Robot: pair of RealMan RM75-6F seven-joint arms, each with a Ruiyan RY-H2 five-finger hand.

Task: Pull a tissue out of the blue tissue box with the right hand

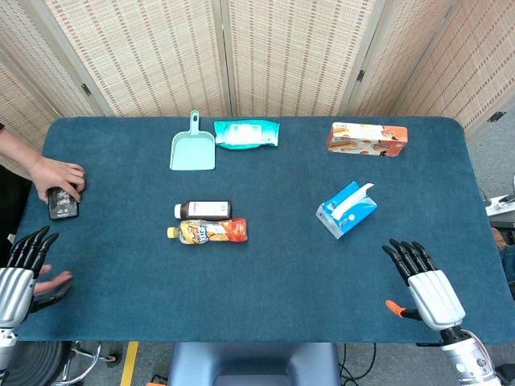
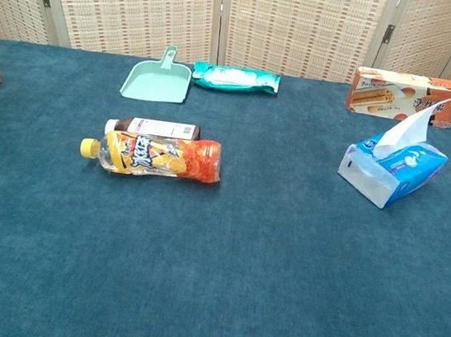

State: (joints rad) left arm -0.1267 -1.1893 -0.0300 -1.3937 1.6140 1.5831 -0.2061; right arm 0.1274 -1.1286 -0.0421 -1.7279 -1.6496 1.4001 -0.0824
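- The right hand [image 1: 426, 283] hovers at the near right edge of the blue-carpeted worktop [image 1: 282, 273], fingers spread and straight, holding nothing; it shows only in the head view.
- The blue tissue box [image 1: 346, 209] sits up and to the left of that hand, well apart from it, turned at an angle, with a white tissue [image 2: 410, 126] standing up from its slot.
- The left hand [image 1: 24, 261] hovers at the near left edge, fingers apart and empty.
- Likely risk: the box looks light and nothing pins it, so a sideways or slow pull could drag or tip it instead of freeing the sheet.
- A pinch taken too high on the thin tissue might tear it, and a clumsy reach could flatten it into the slot.
- Farther off lie an orange juice bottle [image 1: 208, 232] beside a dark brown bottle [image 1: 203, 210], a mint plastic dustpan [image 1: 193, 149], a teal wipes pack [image 1: 246, 133] and an orange biscuit box [image 1: 367, 138].
- A person's hand [image 1: 56, 177] rests on a black phone [image 1: 62, 203] at the far left.
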